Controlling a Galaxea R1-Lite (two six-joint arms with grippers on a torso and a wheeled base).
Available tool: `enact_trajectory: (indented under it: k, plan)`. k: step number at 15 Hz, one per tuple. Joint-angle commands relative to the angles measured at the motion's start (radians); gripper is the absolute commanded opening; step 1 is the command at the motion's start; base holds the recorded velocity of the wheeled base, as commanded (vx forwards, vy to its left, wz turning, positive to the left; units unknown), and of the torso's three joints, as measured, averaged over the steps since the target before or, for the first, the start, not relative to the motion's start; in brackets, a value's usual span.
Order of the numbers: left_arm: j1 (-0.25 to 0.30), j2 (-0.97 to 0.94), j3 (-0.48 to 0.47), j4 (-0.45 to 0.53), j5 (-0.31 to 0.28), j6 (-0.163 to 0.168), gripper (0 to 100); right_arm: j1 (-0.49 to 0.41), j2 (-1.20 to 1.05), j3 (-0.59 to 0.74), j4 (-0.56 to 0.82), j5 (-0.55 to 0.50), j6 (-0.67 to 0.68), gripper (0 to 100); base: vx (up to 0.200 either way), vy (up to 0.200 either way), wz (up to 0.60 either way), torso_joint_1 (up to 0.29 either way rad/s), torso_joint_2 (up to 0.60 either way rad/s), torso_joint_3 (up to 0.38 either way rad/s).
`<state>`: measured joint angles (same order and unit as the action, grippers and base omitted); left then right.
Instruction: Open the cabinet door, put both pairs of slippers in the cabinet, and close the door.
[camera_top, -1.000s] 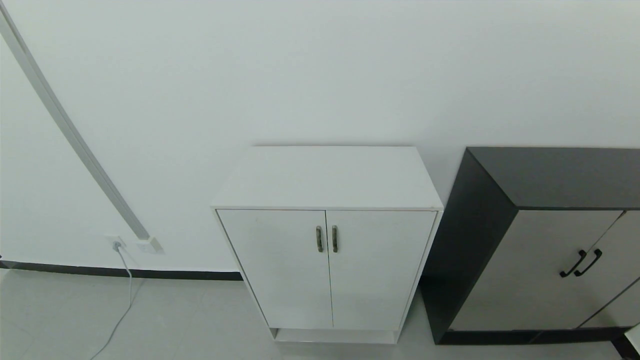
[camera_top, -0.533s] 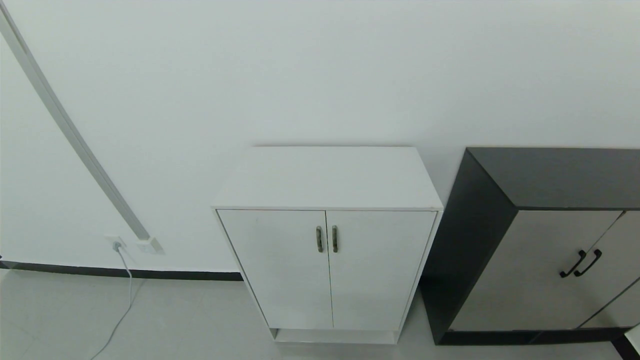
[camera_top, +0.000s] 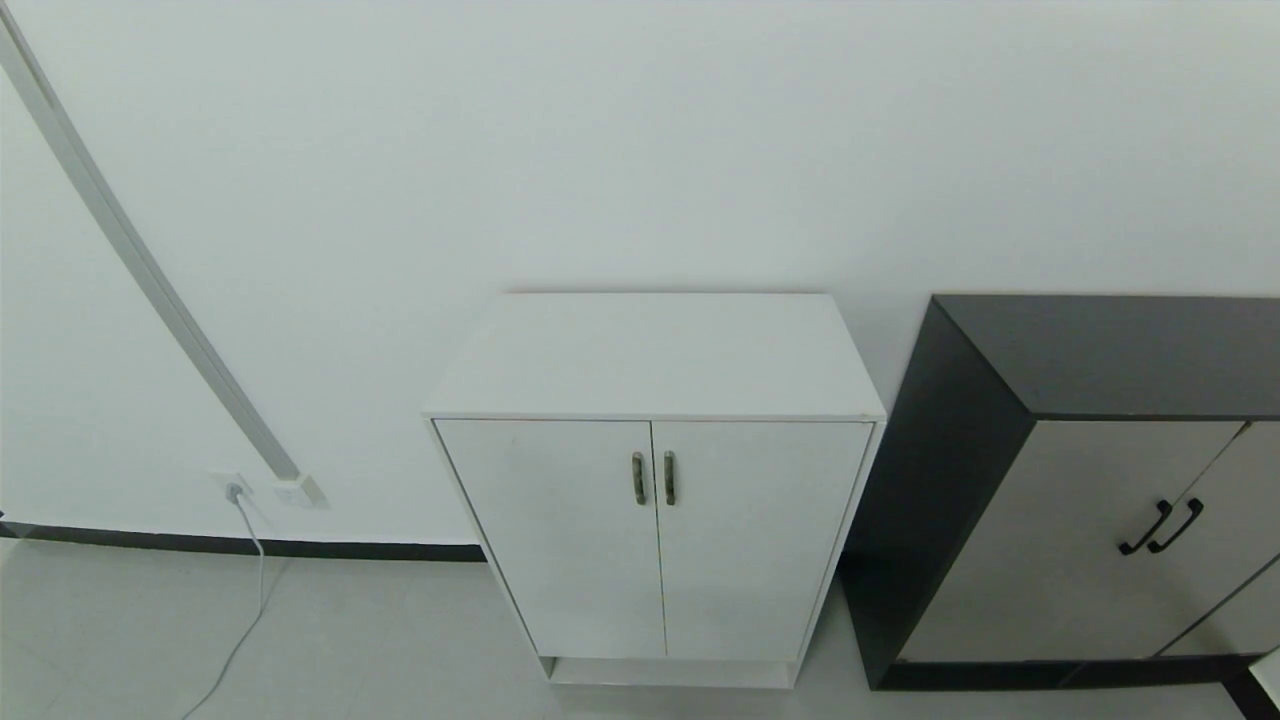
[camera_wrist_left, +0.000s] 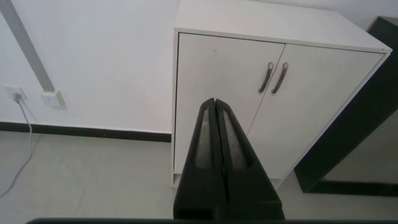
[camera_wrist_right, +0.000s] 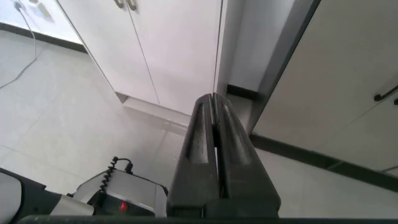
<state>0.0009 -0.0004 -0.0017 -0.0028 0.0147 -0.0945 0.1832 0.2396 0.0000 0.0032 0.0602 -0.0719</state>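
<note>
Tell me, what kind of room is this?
Likely a plain indoor room, perhaps an entryway: a white two-door cabinet and a dark cabinet stand against a white wall, a socket low on it.

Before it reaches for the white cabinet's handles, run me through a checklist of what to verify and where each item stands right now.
1. White cabinet doors both closed, facing the robot: ok.
2. Handles at the centre seam unobstructed: ok.
3. Left gripper open for a grasp: not ok, shut and empty.
4. Right gripper open: not ok, shut and empty.
5. Black cabinet close beside the right door, swing clearance: cannot tell.
6. Slippers located: cannot tell.
</note>
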Motion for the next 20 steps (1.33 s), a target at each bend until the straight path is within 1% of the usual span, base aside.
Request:
enact_trajectory:
  k: [1, 4, 6, 11, 15, 20]
  plan:
    - [0.001, 0.000, 0.000, 0.000, 0.001, -0.001, 0, -0.085, -0.017, 0.000, 0.000, 0.000, 0.000, 0, 0.000, 0.000, 0.00, 0.000, 0.00, 0.000]
    - [0.001, 0.000, 0.000, 0.000, 0.001, -0.002, 0, -0.163, -0.065, 0.000, 0.000, 0.000, 0.000, 0, 0.000, 0.000, 0.00, 0.000, 0.00, 0.000]
    - [0.001, 0.000, 0.000, 0.000, 0.001, -0.001, 0, -0.197, -0.106, 0.000, 0.000, 0.000, 0.001, 0, 0.000, 0.000, 0.00, 0.000, 0.00, 0.000]
    - [0.001, 0.000, 0.000, 0.000, 0.001, -0.002, 0, -0.192, -0.229, 0.000, 0.000, -0.005, 0.015, 0, 0.000, 0.000, 0.00, 0.000, 0.00, 0.000]
    - [0.001, 0.000, 0.000, 0.000, 0.001, -0.002, 0, -0.189, -0.238, 0.000, -0.006, -0.016, 0.096, 0, 0.000, 0.000, 0.00, 0.000, 0.00, 0.000]
    - [0.001, 0.000, 0.000, 0.000, 0.001, 0.001, 0, -0.188, -0.238, 0.000, -0.011, -0.060, 0.116, 0, 0.000, 0.000, 0.00, 0.000, 0.00, 0.000]
